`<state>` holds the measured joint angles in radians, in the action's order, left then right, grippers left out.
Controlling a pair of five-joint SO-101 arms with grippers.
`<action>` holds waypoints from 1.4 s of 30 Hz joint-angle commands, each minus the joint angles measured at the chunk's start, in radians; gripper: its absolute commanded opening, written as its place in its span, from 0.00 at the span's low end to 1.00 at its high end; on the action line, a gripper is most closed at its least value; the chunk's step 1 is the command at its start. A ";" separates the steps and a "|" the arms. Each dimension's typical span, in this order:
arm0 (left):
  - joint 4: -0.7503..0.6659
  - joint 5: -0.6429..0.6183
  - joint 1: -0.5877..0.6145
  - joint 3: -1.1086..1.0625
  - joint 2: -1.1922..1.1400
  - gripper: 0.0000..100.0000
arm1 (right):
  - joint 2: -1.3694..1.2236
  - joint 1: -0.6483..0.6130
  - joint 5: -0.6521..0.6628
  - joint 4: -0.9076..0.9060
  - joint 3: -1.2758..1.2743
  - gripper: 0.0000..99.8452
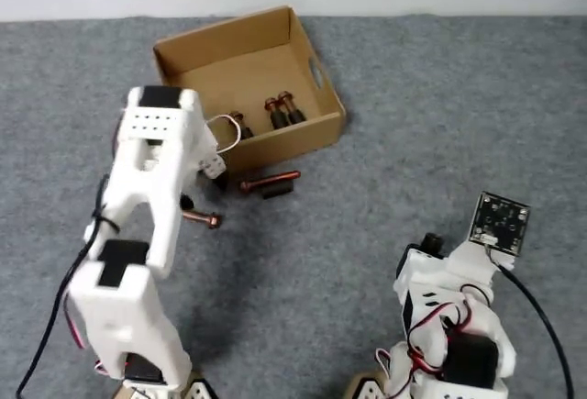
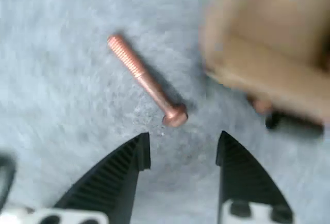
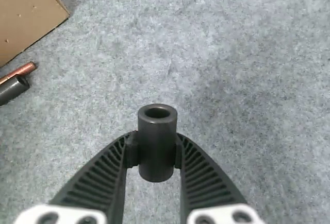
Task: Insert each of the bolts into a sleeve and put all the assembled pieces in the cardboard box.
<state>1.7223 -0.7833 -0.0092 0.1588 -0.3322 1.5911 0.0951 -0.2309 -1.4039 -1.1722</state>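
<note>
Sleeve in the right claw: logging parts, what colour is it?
The sleeve is black; right wrist view shows it best.

In the left wrist view the cardboard box (image 2: 268, 44) is blurred and cut off. From above, one bolt (image 1: 205, 220) is partly hidden by the left arm (image 1: 151, 188).

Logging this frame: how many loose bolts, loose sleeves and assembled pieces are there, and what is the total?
Loose bolts: 2, both lying outside the cardboard box.
Loose sleeves: 2, one beside a bolt, one gripped in the right pincer.
Assembled pieces: 3, in the box, one partly behind a wire.
Total: 7.
</note>
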 commanded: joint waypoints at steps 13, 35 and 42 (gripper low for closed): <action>0.031 1.274 0.043 -0.242 0.269 0.21 | 0.010 0.013 0.005 0.025 0.006 0.01; -0.367 1.892 0.044 -0.237 -0.034 0.21 | 0.010 0.013 0.008 0.024 0.006 0.01; -0.459 1.890 0.041 -0.234 -0.133 0.17 | 0.010 0.013 0.008 0.024 0.005 0.01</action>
<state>1.3065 1.0963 0.0261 -0.0867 -0.4580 1.5911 0.0951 -0.2309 -1.4039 -1.1722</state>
